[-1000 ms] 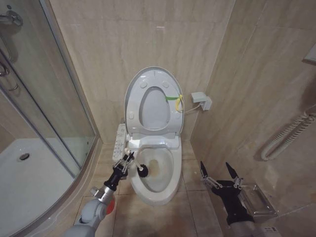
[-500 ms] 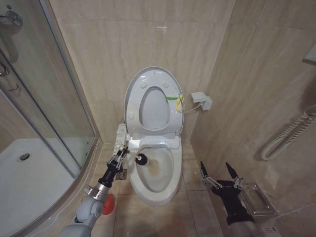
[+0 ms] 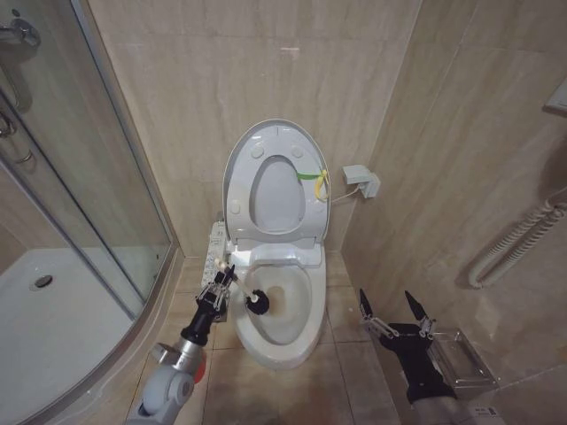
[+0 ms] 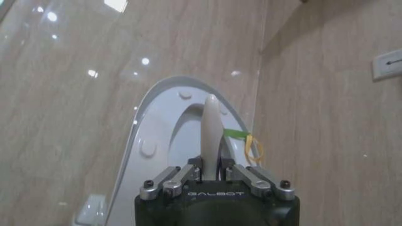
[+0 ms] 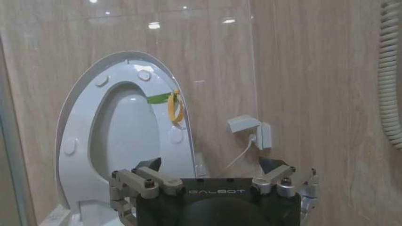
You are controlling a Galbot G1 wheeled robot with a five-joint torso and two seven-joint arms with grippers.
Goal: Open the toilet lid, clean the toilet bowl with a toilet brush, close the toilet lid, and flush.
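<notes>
The large glossy white oval plastic toilet lid (image 3: 274, 181) stands upright against the back wall with the ring-shaped white seat (image 3: 276, 197) raised against it, so the 1st of the 4 steps looks done; the yellow-green strap (image 3: 314, 180) hangs at the lid's right edge.

The work now seems to be in step 2. The left gripper (image 3: 223, 285) hovers at the left rim of the white elongated ceramic toilet bowl (image 3: 297, 341), just in front of the narrow white button panel (image 3: 214, 250). Its jaws are clamped on the thin white stick handle of the small toilet brush (image 3: 251, 300), and the dark bristle head reaches over the rim into the left side of the basin. In the left wrist view the handle (image 4: 210, 136) rises straight out from between the closed fingers (image 4: 188, 172). A brownish stain shows low in the basin, so I judge the scrubbing unfinished, though how much of the bowl has been covered cannot be told.

The right gripper (image 3: 395, 312) is parked low by the right wall, well apart from the toilet, jaws spread wide and holding nothing.

Left to do, by this reckoning: finish brushing, put the brush away, lower the lid, flush. That is 2 full steps untouched.
</notes>
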